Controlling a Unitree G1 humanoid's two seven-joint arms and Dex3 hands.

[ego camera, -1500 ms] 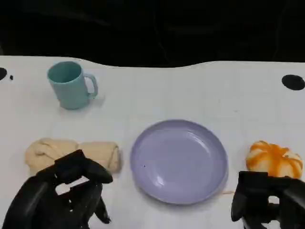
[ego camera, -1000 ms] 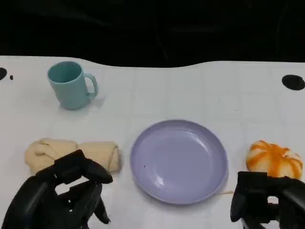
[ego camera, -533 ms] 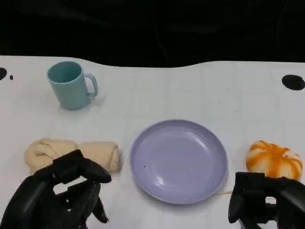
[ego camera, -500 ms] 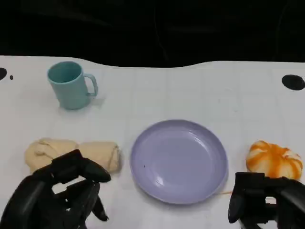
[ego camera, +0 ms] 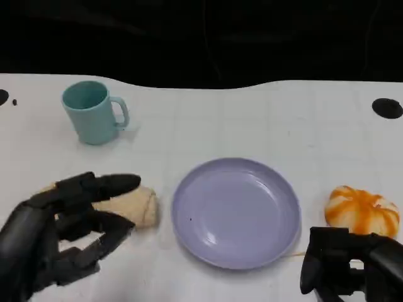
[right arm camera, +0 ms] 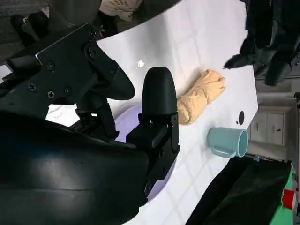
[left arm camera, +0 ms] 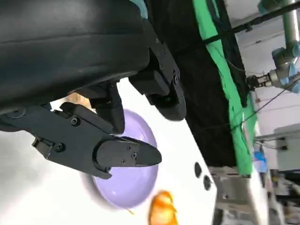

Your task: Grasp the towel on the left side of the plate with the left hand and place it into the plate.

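Left hand (ego camera: pixel 60 229) spread wide, empty, hovering above towel (ego camera: pixel 135 202); towel flat on table just left of plate (ego camera: pixel 236 211) (bare so far); right hand (ego camera: pixel 349 270) low, fingers curled, apparently empty; risk: closing too shallow, pinching one fold, roll unravelling and draping over rim.

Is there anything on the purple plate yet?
No, the plate is bare; the towel lies on the table beside it.
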